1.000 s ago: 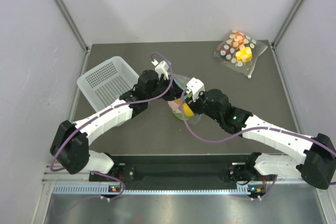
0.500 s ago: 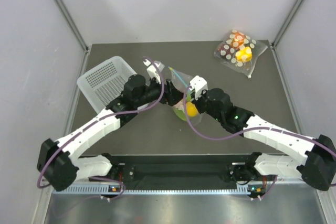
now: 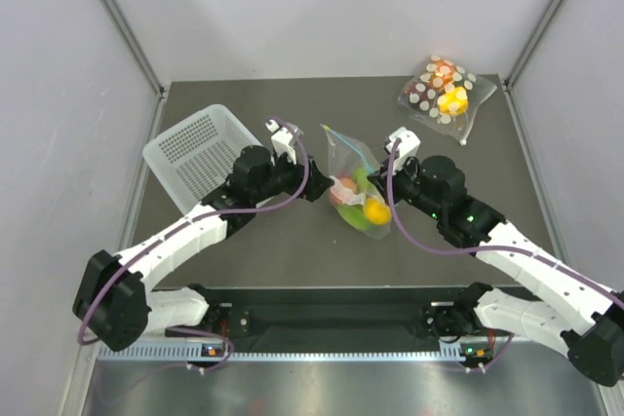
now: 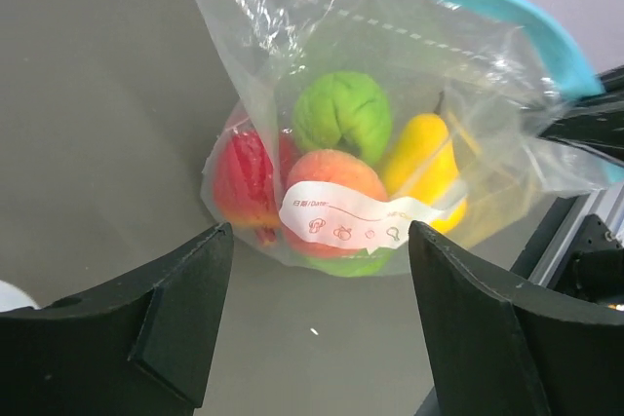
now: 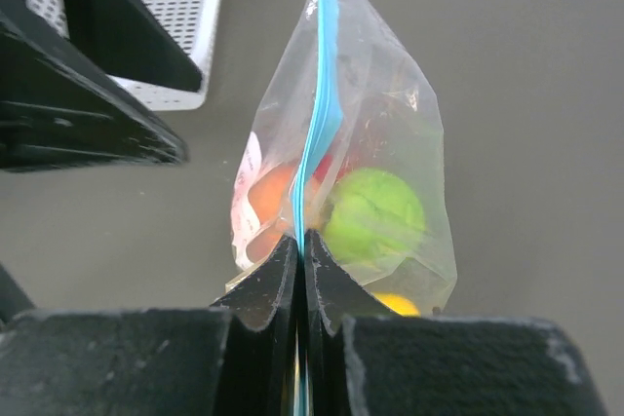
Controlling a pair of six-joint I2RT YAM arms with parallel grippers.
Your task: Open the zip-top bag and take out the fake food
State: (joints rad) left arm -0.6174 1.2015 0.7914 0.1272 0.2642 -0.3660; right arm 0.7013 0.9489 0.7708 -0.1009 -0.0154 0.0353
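Note:
The zip-top bag [image 3: 356, 187] hangs mid-table between my two grippers, its teal zip strip [image 4: 468, 2] running along the top. Through the clear plastic the fake food shows: a red fruit [image 4: 244, 177], a green one [image 4: 341, 114], a peach-orange one [image 4: 327, 182] and a yellow one [image 4: 424, 158]. My right gripper [image 5: 302, 250] is shut on the zip strip [image 5: 317, 124] at the bag's right end, with the green fruit [image 5: 375, 216] just beyond it. My left gripper [image 4: 322, 328] stands open just left of the bag, close up to it, with the fruit showing between its fingertips [image 4: 185, 319].
A white perforated basket [image 3: 200, 148] sits at the left, behind my left arm. A clear polka-dot bag [image 3: 444, 90] with yellow and orange pieces lies at the back right corner. Grey walls close in the dark table [image 3: 292, 241] on three sides.
My left gripper let go of the bag, opened and drew back to the left. My right gripper shut on the zip strip and carried the bag to the right.

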